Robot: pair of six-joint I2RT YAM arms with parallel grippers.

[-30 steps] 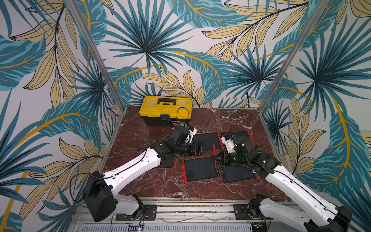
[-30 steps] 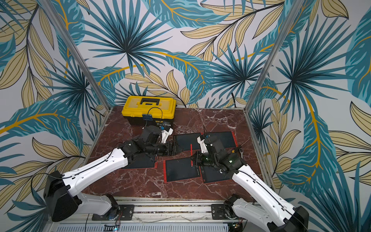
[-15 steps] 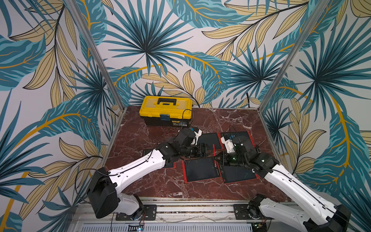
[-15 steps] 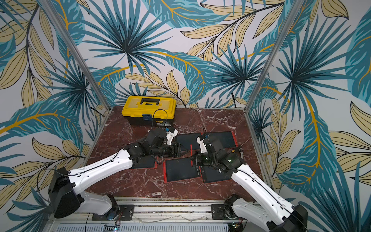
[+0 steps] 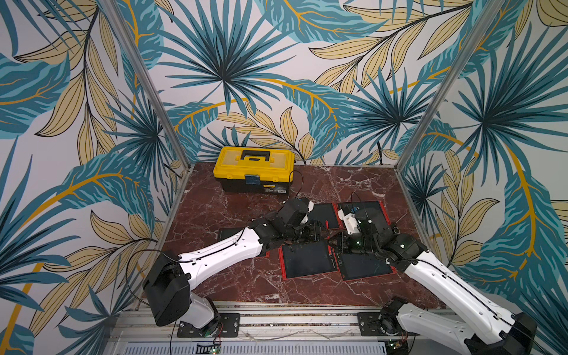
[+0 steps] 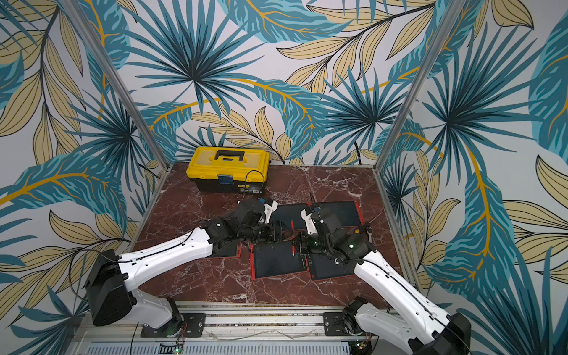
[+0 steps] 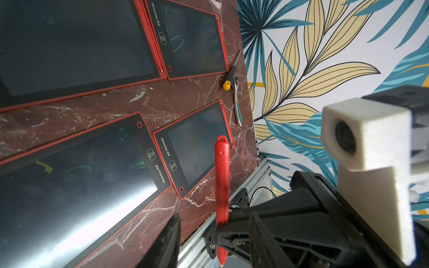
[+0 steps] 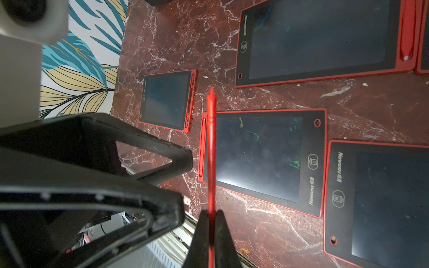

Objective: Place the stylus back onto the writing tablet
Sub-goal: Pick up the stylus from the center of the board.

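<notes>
We see two matching arms. The left arm [image 5: 221, 255] and the right arm [image 5: 445, 282] wear glossy white shells on their long links. The shells are dotted with small dark screw holes, and a thin black cable [image 5: 215, 250] runs along each one. Joints and wrists are black, and the left shoulder housing [image 5: 167, 292] is a bulky black block. Small green lights [image 5: 356, 242] glow on the right wrist. Black mounting plates [image 5: 209, 325] bolt both bases to an aluminium rail [image 5: 292, 310]. We note a rough white camera housing [image 7: 362, 139] with a round dark lens. The left claw [image 8: 185, 184] has black, open triangular fingers [image 8: 144, 143] with a dimpled face. The right claw [image 8: 211, 232] shows slim black ones.
</notes>
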